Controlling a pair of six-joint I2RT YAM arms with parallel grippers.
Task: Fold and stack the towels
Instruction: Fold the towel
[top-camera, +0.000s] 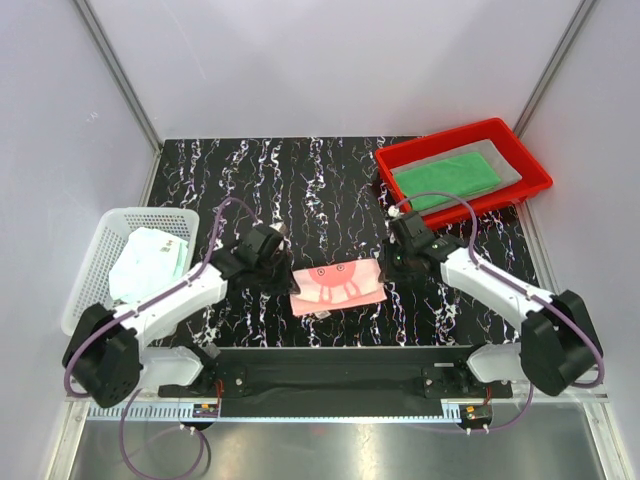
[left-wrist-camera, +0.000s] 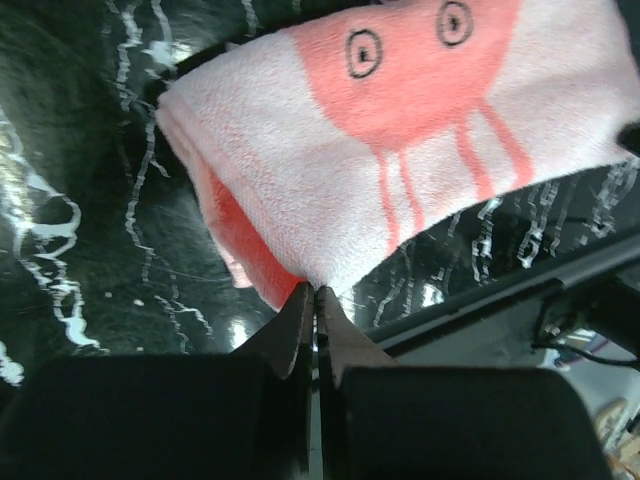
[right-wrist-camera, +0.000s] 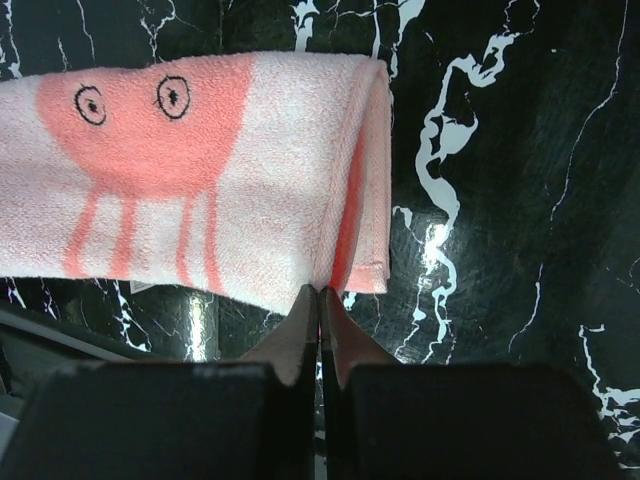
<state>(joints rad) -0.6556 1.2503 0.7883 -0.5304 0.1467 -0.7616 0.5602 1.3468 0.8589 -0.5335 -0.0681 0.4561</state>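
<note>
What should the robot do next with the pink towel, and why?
Probably lay both near corners down on the layer below, toward the arms, and let go to finish this fold. The left gripper and right gripper are each shut on a near corner of the pink towel, which lies nearly folded once on the table, not yet in the red tray.

Grey towel (top-camera: 508, 168) mostly hidden under green towel (top-camera: 447, 177).

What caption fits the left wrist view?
Left fingers pinched shut on the near edge of the folded pink towel lying on the black marbled table.
</note>
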